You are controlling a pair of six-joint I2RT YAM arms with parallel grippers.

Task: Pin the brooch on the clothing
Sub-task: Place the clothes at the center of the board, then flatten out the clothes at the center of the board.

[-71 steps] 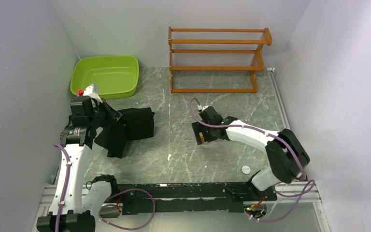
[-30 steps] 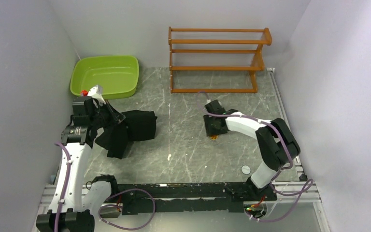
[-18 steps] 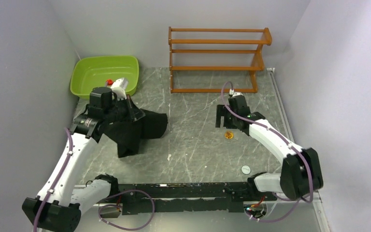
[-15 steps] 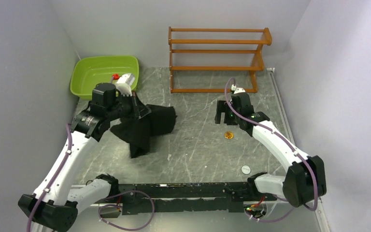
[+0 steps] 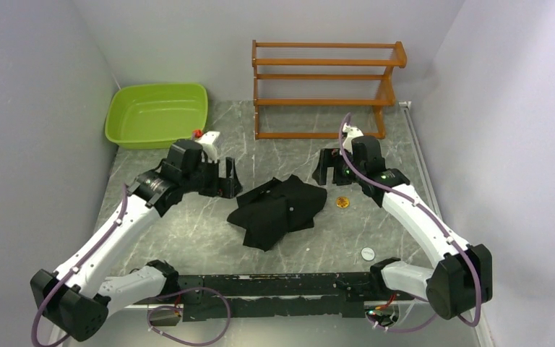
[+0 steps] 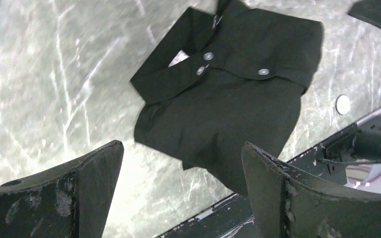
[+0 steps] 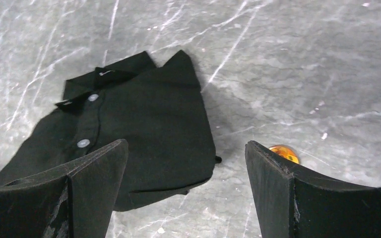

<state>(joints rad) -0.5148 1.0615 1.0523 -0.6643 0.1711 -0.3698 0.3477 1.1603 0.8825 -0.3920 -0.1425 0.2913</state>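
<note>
**Shirt Lay Heaped Mid-Table, Brooch Loose Beside It**

At the far left, a green tub (image 5: 156,116) sat against the left wall near the table's back corner, with only its own smooth floor showing inside. The left gripper (image 5: 230,181) hung over the table (image 5: 188,238) just right of the tub's near corner. Its jaws were spread wide and gripped nothing. In the left wrist view the cloth lay below, between the two fingers.

The clothing (image 5: 278,210), a black shirt, lay in a rumpled heap at the middle of the table. Its collar was turned toward the back, and its white buttons (image 6: 263,72) faced up. It was well apart from the tub, from the wooden rack (image 5: 325,62) along the back wall, and from the black frame rail (image 5: 282,285) at the near edge. Marbled grey surface showed on every side of it.

The right gripper (image 5: 324,168) hovered just past the shirt's far right corner. Its jaws were likewise wide apart and held nothing. The brooch (image 5: 342,202) lay flat on the table near the shirt's right edge, not touching it. In the right wrist view one finger partly hid it. A small white disc (image 5: 367,253) lay nearer the frame rail, apart from both shirt and brooch. Beyond these, the tabletop ran to the right wall.
</note>
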